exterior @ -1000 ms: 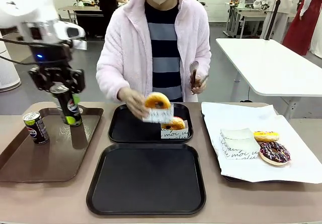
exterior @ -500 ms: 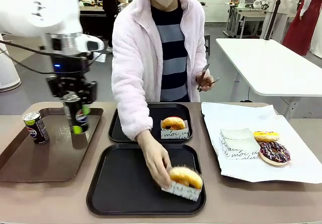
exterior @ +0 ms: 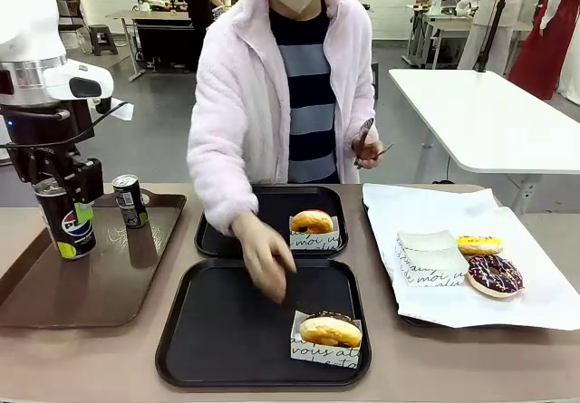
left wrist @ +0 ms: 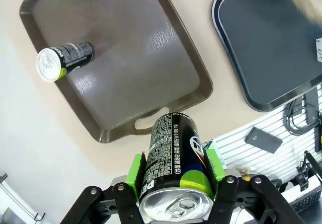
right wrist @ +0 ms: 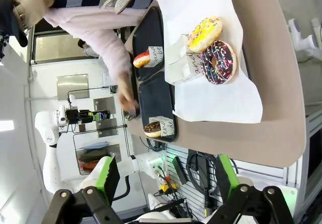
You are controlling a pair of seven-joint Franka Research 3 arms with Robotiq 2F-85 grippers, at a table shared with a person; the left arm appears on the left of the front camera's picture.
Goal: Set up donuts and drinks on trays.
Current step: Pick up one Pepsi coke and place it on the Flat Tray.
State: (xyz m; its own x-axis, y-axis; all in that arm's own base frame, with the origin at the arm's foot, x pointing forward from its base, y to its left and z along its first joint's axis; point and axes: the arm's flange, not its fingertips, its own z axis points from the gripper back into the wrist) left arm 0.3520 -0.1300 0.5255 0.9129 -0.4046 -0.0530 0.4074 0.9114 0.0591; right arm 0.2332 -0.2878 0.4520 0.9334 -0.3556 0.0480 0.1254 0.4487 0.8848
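Note:
My left gripper (exterior: 63, 215) is shut on a black soda can (left wrist: 175, 158), held above the left end of the brown handled tray (exterior: 109, 281). A second can (exterior: 130, 200) stands at that tray's far side; the left wrist view shows two cans (left wrist: 63, 60) standing on it. A glazed donut in a lettered sleeve (exterior: 312, 226) sits on the far black tray (exterior: 227, 231). Another sleeved donut (exterior: 328, 333) lies in the near black tray's (exterior: 217, 331) right front corner. The person's hand (exterior: 263, 263) hovers over that tray. My right gripper (right wrist: 167, 178) is open, high above the table.
The white-paper-lined tray (exterior: 535, 303) on the right holds a yellow-iced donut (exterior: 480, 244), a chocolate sprinkled donut (exterior: 494, 274) and an empty sleeve (exterior: 430, 258). The person's other hand holds tongs (exterior: 365, 140) at chest height. Bare tabletop runs along the front edge.
My left arm swung left across the brown tray with the can. The person let go of the sleeved donut on the near tray and drew the hand back.

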